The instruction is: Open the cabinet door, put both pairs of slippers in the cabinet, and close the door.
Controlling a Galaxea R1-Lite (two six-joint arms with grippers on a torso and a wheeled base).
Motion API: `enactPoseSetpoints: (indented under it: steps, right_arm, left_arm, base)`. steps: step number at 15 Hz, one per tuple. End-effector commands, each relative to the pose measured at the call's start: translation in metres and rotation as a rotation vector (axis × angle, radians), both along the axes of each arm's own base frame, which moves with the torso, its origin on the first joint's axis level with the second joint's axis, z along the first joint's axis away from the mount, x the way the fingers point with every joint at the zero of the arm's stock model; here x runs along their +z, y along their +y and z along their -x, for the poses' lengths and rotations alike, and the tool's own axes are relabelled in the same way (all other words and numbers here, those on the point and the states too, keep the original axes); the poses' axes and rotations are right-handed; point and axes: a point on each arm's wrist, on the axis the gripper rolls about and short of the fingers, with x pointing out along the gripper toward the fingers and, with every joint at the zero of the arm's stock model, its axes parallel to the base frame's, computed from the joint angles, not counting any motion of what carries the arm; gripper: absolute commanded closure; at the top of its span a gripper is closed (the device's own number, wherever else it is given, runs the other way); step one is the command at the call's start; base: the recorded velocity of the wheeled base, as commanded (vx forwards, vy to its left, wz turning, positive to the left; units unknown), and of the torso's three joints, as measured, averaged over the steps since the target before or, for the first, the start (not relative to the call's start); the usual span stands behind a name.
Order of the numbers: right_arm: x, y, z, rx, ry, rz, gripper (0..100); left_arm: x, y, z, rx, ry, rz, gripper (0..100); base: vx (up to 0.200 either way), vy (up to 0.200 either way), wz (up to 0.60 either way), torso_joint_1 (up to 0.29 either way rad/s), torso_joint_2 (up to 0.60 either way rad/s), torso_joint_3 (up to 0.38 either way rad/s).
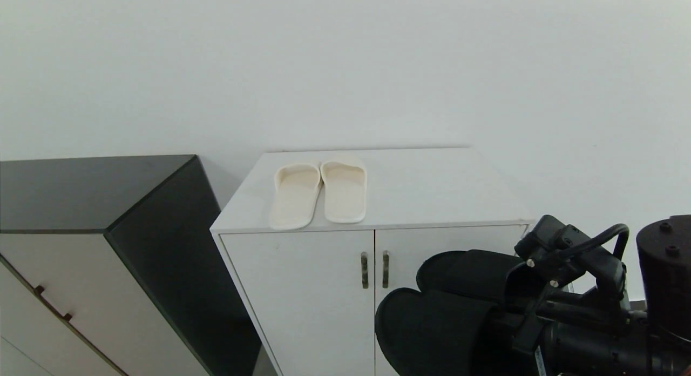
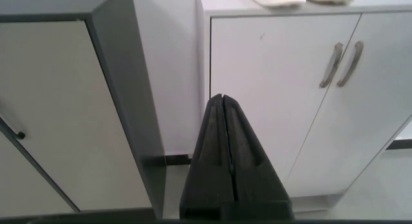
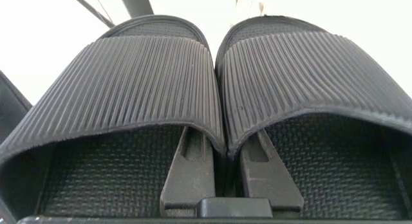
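Right gripper [image 3: 225, 161] clamps black ribbed rubber slippers [image 3: 154, 76] by adjoining sidewalls; left gripper [image 2: 223, 105] is closed, empty. White cabinet doors [image 1: 302, 295] ahead are shut; thin hold could slip.

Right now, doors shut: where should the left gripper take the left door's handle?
Probably mid-bar on the left handle, straight in from the front of the left door, straddling it side to side: it is a slim vertical bar standing off the panel. The left gripper is shut, so open it first, but narrowly; the right handle sits close beside.
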Motion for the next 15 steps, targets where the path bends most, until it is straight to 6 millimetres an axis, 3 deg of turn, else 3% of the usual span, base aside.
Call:
enactPoseSetpoints:
  steps: [1,2,15]
  right_arm:
    - [-0.003,0.001,0.0,0.002,0.008,0.009,100]
    - [-0.003,0.001,0.0,0.002,0.01,0.011,100]
    - [-0.015,-0.001,0.002,0.048,0.027,0.046,100]
  left_arm:
    - [0.0,0.0,0.0,-0.001,0.0,0.002,100]
    - [0.0,0.0,0.0,-0.004,0.0,0.005,0]
    - [0.0,0.0,0.0,-0.006,0.0,0.008,0]
  base:
    - [0.0,0.0,0.0,-0.222,0.55,0.305]
    - [0.0,0.0,0.0,-0.217,0.54,0.325]
    - [0.0,0.0,0.0,-0.183,0.51,0.319]
